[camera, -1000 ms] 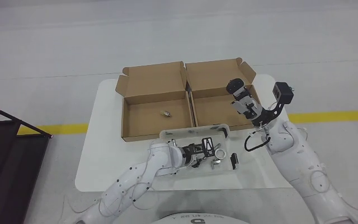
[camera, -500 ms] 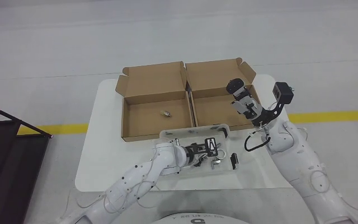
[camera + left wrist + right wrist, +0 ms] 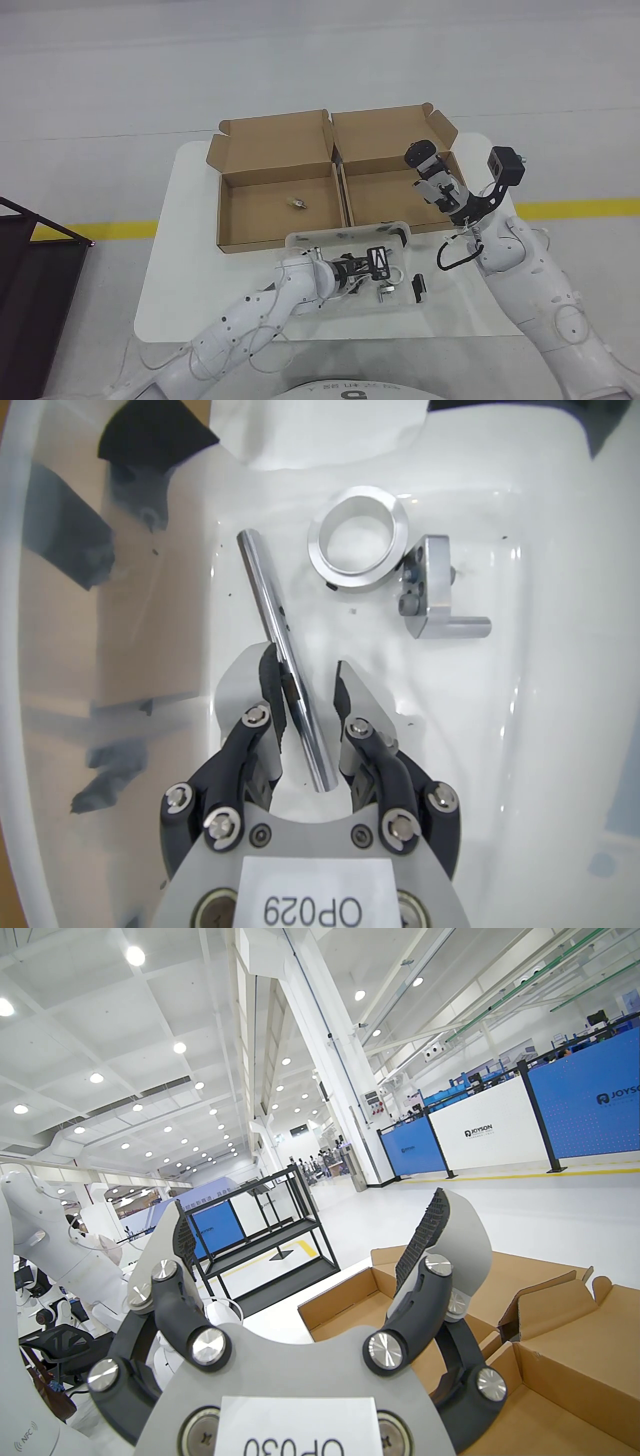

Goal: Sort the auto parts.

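Observation:
A clear plastic tray (image 3: 296,240) at the table's front holds the parts. My left gripper (image 3: 304,660) is down inside it, open, its fingers (image 3: 345,695) astride a thin steel rod (image 3: 280,620); one pad touches the rod. Just beyond lie a metal ring (image 3: 357,537) and an angled metal bracket with a pin (image 3: 435,595). In the top view the left gripper (image 3: 377,262) is over the tray's middle. My right gripper (image 3: 310,1208) is held up in the air, open with nothing in it, above the right cardboard box (image 3: 385,195).
Two open cardboard boxes stand side by side behind the tray; the left box (image 3: 250,215) holds one small metal part (image 3: 299,201). Black parts (image 3: 417,287) lie at the tray's right end. A dark rack (image 3: 20,270) stands off the table's left.
My left gripper has slid a little to the right inside the tray, over the rod. The right arm has stayed still.

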Available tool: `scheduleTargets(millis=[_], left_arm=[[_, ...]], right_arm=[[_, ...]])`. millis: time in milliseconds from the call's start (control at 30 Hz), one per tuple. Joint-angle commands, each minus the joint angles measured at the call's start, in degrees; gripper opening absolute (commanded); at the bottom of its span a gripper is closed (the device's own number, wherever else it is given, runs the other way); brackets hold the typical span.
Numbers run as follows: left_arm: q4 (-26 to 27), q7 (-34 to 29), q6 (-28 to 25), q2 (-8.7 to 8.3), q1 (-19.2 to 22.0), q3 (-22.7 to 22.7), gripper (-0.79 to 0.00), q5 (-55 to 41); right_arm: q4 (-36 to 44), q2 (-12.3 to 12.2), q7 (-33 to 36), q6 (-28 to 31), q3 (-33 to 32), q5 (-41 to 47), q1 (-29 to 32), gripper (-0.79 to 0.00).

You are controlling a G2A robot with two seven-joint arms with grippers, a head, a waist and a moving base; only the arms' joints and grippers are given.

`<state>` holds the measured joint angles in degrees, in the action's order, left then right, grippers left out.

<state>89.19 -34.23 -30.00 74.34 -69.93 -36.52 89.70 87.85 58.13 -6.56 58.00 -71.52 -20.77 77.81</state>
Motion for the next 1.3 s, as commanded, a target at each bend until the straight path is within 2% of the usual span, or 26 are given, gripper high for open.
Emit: scheduleTargets(millis=[0, 400, 433, 467, 500, 767, 933, 1267], left_arm=[[-0.11, -0.02, 0.09, 0.07, 0.01, 0.16, -0.563, 0.07], [-0.98, -0.09, 1.33, 0.55, 0.94, 0.43, -0.606, 1.11], [-1.12, -0.02, 1.43, 0.61, 0.99, 0.52, -0.646, 1.25], [-1.26, 0.07, 1.41, 0.66, 1.05, 0.63, -0.773, 1.36], [-1.35, 0.17, 1.42, 0.71, 1.13, 0.72, -0.785, 1.52], [0.64, 1.86, 1.39, 0.31, 1.02, -0.62, -0.785, 3.32], [5.76, 3.23, 1.03, -1.43, -1.62, -5.0, -0.785, 5.92], [16.15, 7.5, -0.38, -5.47, -10.84, -17.97, -0.785, 8.74]], right_arm=[[0.0, 0.0, 0.0, 0.0, 0.0, 0.0, 0.0, 0.0], [0.0, 0.0, 0.0, 0.0, 0.0, 0.0, 0.0, 0.0], [0.0, 0.0, 0.0, 0.0, 0.0, 0.0, 0.0, 0.0], [0.0, 0.0, 0.0, 0.0, 0.0, 0.0, 0.0, 0.0], [0.0, 0.0, 0.0, 0.0, 0.0, 0.0, 0.0, 0.0], [0.0, 0.0, 0.0, 0.0, 0.0, 0.0, 0.0, 0.0], [0.0, 0.0, 0.0, 0.0, 0.0, 0.0, 0.0, 0.0], [0.0, 0.0, 0.0, 0.0, 0.0, 0.0, 0.0, 0.0]])
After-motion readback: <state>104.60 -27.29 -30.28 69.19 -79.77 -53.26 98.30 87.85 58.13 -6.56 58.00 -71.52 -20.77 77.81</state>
